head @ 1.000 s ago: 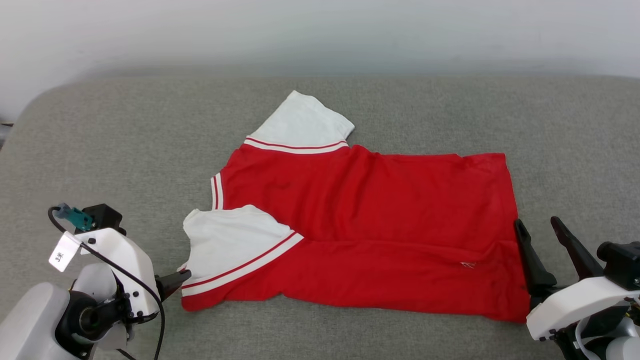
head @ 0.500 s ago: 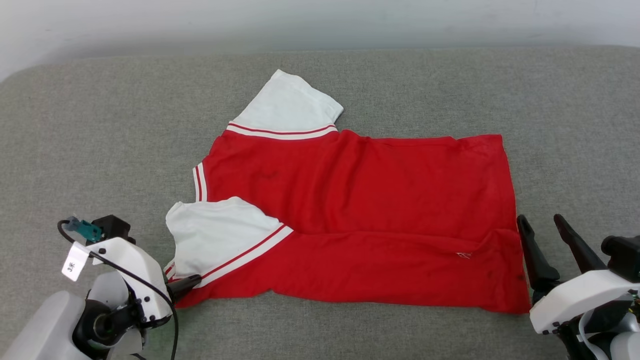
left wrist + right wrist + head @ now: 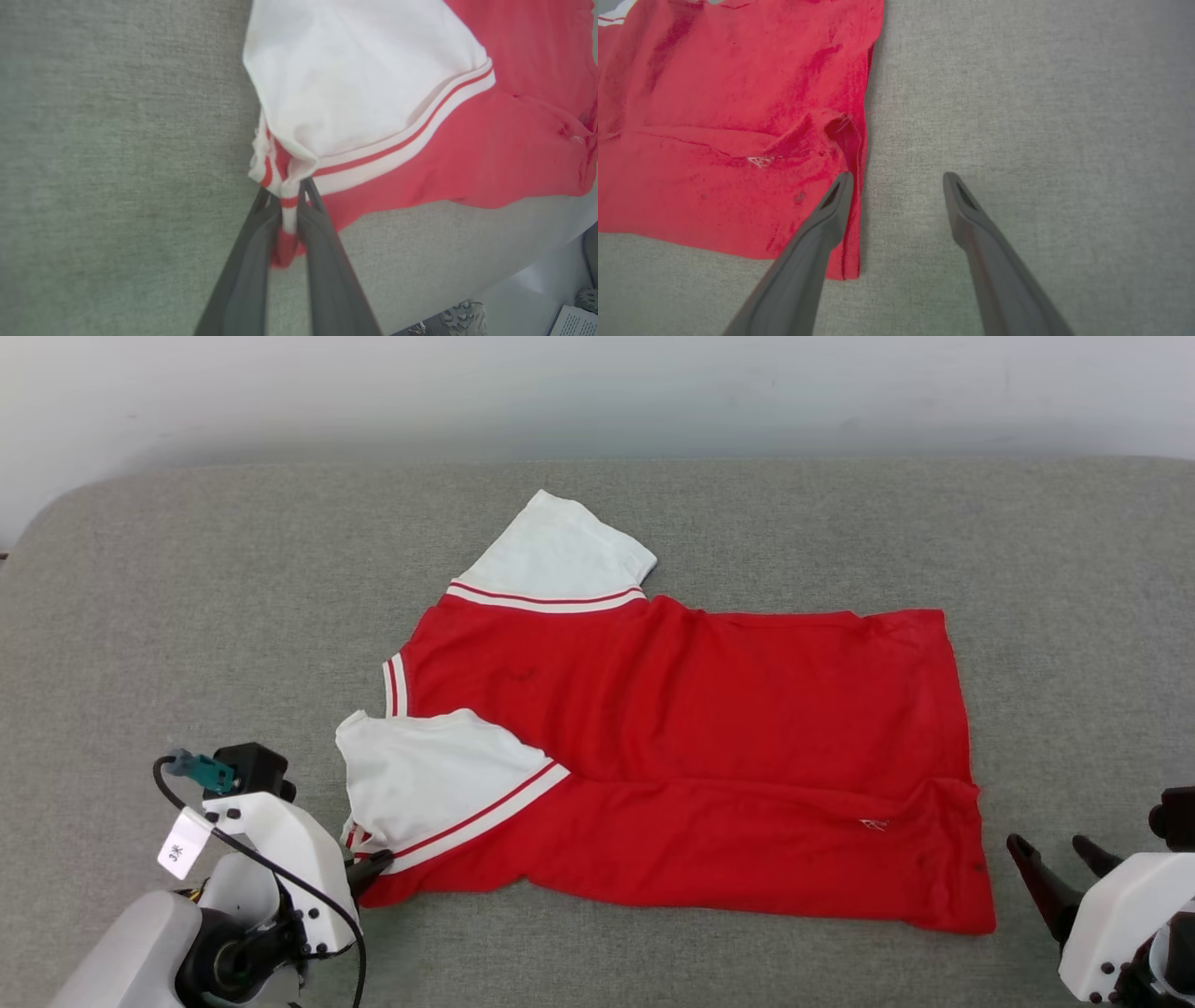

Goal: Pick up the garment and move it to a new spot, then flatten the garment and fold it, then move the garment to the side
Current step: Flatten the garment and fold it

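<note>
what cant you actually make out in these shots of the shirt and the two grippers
- Garment front: in the head view no lettering or number is visible; that side may lie face down.
- Left gripper: head view, its white wrist housing covers most of the fingers; the wrist view shows it shut on the striped trim.
- Right gripper: head view, the frame edge cuts off the arm behind it.
- Paper: left wrist view, cut by the corner, print too small.

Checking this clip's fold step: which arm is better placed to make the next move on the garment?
Left. The left gripper is shut on the garment at its striped sleeve corner, while the right gripper is open beside the hem, holding nothing.
</note>
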